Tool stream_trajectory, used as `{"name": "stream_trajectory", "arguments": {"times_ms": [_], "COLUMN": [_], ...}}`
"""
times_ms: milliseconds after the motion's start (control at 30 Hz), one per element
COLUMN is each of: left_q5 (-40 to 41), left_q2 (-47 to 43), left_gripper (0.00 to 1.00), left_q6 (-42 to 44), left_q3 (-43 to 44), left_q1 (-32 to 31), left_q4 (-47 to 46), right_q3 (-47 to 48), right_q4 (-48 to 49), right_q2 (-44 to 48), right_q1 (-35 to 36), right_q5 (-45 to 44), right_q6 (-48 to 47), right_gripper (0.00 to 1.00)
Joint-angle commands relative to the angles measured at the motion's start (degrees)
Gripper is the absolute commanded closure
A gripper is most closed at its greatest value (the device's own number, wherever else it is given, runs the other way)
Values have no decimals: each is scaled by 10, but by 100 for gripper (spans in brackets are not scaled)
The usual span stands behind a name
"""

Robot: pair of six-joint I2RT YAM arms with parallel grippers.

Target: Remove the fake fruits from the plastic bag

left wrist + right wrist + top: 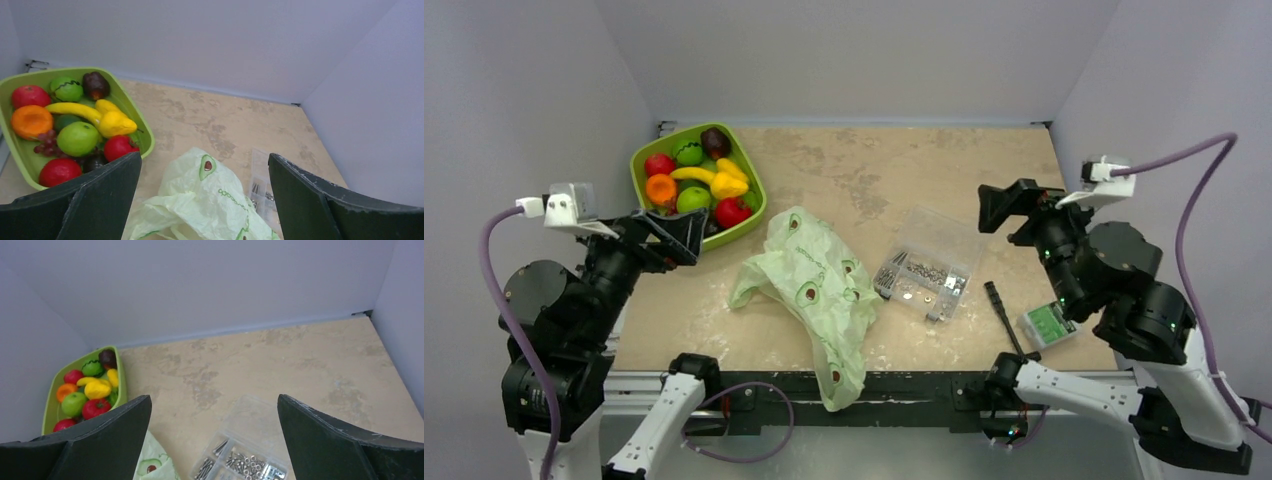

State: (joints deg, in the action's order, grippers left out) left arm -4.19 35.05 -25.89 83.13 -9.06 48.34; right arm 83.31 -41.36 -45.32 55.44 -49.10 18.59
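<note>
"At the worktop's (pixel 844 170) near edge the plastic bag (pixel 819 285) is lying crumpled. Are the fake fruits showing?"

"Nothing is showing through. Left tool (pixel 679 235) and right tool (pixel 1009 205) are gaping wide, empty; try pinning one end, lifting the other."

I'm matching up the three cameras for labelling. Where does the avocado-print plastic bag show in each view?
Top external: the plastic bag lies mid-table, its lower end reaching over the near edge.
Left wrist: bottom centre of the picture, cut off by the lower edge.
Right wrist: only a corner shows at the bottom edge, left of centre.
Shared landmark: the green fruit tray, up and left of the bag in all three.
</note>
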Motion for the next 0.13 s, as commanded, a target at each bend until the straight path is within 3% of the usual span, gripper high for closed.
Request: {"name": "stream_trajectory", "arguments": {"times_ms": [0, 100], "left_q5": [64, 55], "left_q2": [-10, -6], "left_gripper": [2, 2], "left_q6": [39, 32], "left_q3": [1, -8], "left_q1": [-1, -1], "left_q4": [-28, -37], "right_q3": [-22, 17], "right_q4": [67, -11], "right_q2": [36, 8], "right_q1": [-2, -3], "right_q5": [-60, -76], "right_q6": [-42, -8], "right_gripper": [1, 1]}}
